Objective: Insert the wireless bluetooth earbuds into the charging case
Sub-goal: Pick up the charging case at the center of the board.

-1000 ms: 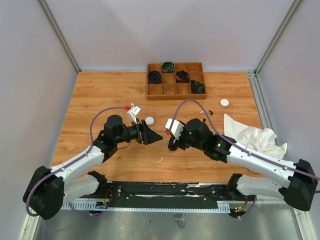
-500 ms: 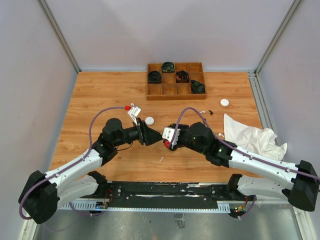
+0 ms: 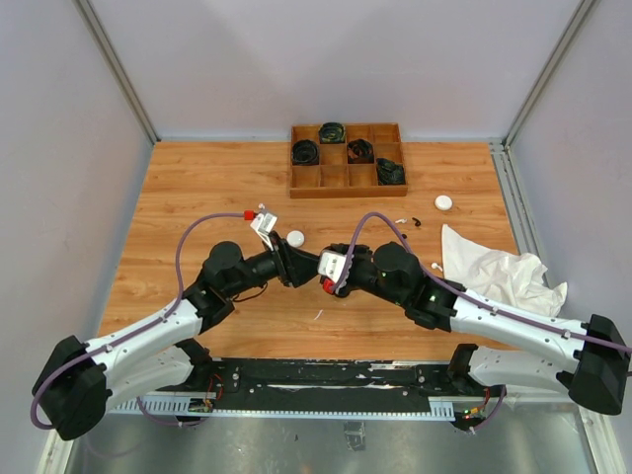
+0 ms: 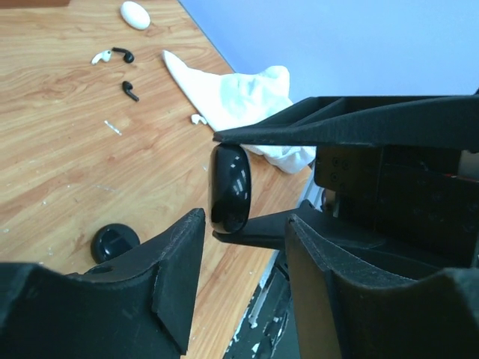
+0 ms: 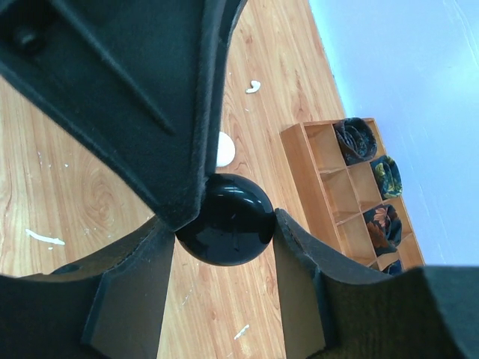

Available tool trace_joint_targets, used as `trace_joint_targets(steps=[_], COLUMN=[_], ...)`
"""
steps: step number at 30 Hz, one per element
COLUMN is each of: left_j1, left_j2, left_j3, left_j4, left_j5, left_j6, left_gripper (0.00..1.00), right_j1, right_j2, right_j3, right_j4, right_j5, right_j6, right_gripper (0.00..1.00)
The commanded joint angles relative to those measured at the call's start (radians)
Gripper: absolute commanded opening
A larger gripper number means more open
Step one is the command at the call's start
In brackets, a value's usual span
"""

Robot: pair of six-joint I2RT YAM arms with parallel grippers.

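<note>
Right gripper (image 5: 224,243) is clamped on the glossy black round charging case (image 5: 224,221), one finger on each side of its rim, and looks to hold it clear of the table mid-workspace. Left gripper (image 4: 245,224) sits nose-to-nose with it, fingers apart, nothing held. The case is edge-on to the left gripper, between its fingertips, thin axis across the gap. Can't tell if the lid is open. No earbuds are in the case; all the ones in view lie on the wood. A small white stemmed earbud (image 4: 101,56) and a small black stemmed earbud (image 4: 123,54) lie together, a second black earbud (image 4: 131,91) near them, and another white bud (image 4: 197,118) at the edge of the crumpled white cloth (image 4: 247,97). All lie on the right arm's side, beyond the held case, well apart from both claws. My read: the right arm is nearer but occupied, so the left is the free picker and must reach past the case. A white oval case (image 4: 135,14) lies beyond the buds. A black round puck (image 4: 114,243) sits on the wooden table (image 4: 60,149) near the grippers.
</note>
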Motion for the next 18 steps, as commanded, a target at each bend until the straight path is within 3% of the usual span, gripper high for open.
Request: trace_joint_targets(steps=[1, 18], left_j1=[-0.022, -0.046], left_j2=[-0.014, 0.026], left_j3=[-0.035, -0.077], left_j4=[0.048, 0.164], left_j5=[-0.093, -0.122], left_j6=[0.036, 0.038], left_gripper=[0.51, 0.47], right_j1=[0.016, 0.016], right_j2=[0.007, 0.005], right_j3=[0.003, -0.012], right_j4=[0.066, 0.131], right_j5=[0.017, -0.018], right_j6=[0.026, 0.107], right_gripper=[0.49, 0.49])
